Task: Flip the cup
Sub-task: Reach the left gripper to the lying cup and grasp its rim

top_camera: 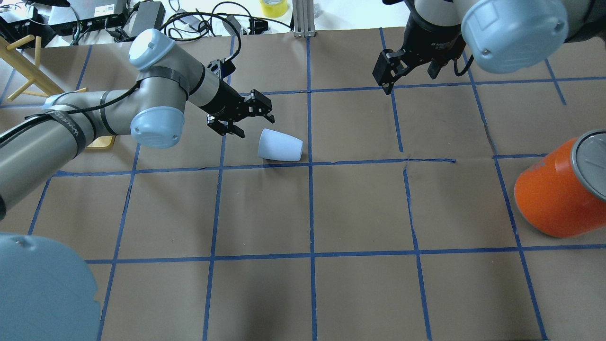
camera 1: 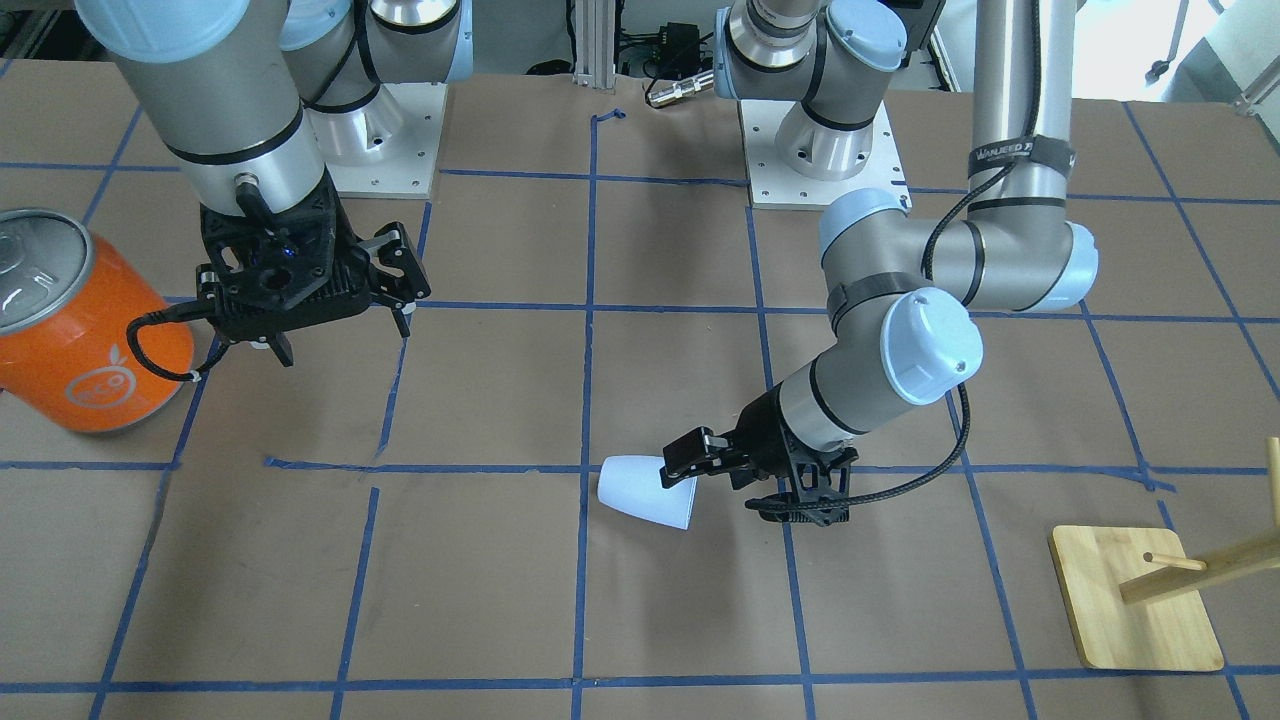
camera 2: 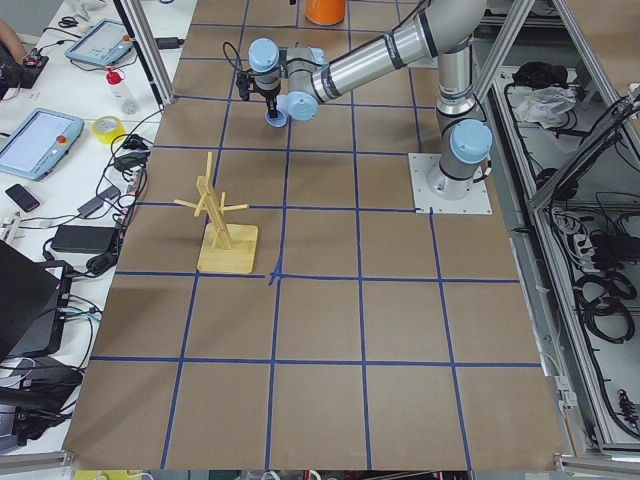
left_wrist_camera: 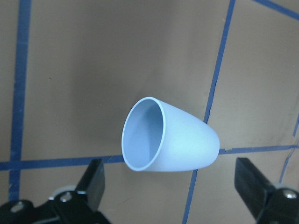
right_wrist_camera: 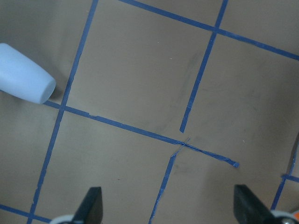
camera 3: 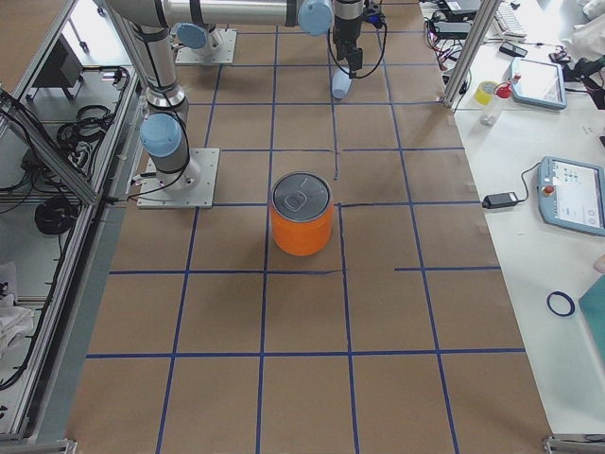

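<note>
Just left of centre in the overhead view, the cup (top_camera: 280, 146) lies on its side on the table (top_camera: 360, 208), mouth toward the left gripper (top_camera: 255, 124), whose jaws gape wide beside it, touching nothing. At upper right, the right gripper (top_camera: 410, 80) hangs spread and empty.

The table (top_camera: 360, 293) was covered edge to edge with brown paper, divided into squares by a blue tape grid (top_camera: 311, 213). An aluminium profile post (top_camera: 300, 19) stood at the middle of one long edge. A white bench (camera 3: 539, 255) ran alongside and carried teach pendants (camera 3: 573, 195). Loose cables (top_camera: 199, 21) lay beyond the paper. Lighting was even and diffuse, producing only soft shadows.
</note>
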You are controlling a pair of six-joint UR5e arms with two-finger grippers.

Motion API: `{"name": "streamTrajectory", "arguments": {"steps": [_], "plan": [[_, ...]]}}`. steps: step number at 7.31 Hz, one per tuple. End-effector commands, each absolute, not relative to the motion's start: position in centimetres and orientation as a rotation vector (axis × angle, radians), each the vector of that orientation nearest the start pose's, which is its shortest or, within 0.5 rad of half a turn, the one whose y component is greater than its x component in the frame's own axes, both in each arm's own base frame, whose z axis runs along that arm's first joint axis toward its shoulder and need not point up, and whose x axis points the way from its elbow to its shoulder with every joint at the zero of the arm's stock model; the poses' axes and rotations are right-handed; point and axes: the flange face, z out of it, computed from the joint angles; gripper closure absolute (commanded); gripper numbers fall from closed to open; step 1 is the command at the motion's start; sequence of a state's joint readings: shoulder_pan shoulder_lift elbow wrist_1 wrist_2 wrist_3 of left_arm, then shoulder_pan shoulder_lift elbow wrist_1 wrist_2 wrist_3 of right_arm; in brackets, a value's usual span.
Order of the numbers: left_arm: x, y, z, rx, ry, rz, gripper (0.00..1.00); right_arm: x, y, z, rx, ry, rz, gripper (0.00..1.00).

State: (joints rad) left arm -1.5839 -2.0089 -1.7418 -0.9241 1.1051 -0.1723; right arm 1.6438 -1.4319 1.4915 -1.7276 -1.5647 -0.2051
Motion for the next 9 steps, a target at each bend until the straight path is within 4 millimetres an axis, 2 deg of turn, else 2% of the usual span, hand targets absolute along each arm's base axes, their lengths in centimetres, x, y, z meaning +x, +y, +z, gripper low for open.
{"name": "streamTrajectory", "arguments": {"steps": [1,2,3,4,5,6,8,9], "plan": [[-20.2,-60.6,20.3,-0.246,3.599,0.048,0.00,14.1,-55.0,49.0,-0.215,3.131,-0.183,0.00],[-20.9,-60.5,19.4,-0.236,3.601,0.061,0.00,13.4,-54.4,49.1,-0.200,3.151,-0.130,0.00],[-21.3,-60.5,19.1,-0.229,3.605,0.068,0.22,13.4,-54.3,48.7,-0.200,3.156,-0.103,0.00],[-21.5,-60.5,19.3,-0.284,3.625,0.085,0.76,13.3,-54.4,48.5,-0.198,3.159,-0.095,0.00],[-21.8,-60.7,19.8,-0.381,3.646,0.113,1.00,13.3,-54.4,48.4,-0.198,3.158,-0.093,0.00],[-21.8,-60.9,20.3,-0.476,3.634,0.128,1.00,13.3,-54.4,48.4,-0.198,3.159,-0.093,0.00],[-21.8,-61.6,23.1,-0.592,3.614,0.076,1.00,13.4,-54.4,48.7,-0.224,3.158,-0.102,0.00],[-21.2,-62.2,23.7,-0.594,3.554,0.015,1.00,13.4,-54.3,48.5,-0.225,3.158,-0.097,0.00]]}}
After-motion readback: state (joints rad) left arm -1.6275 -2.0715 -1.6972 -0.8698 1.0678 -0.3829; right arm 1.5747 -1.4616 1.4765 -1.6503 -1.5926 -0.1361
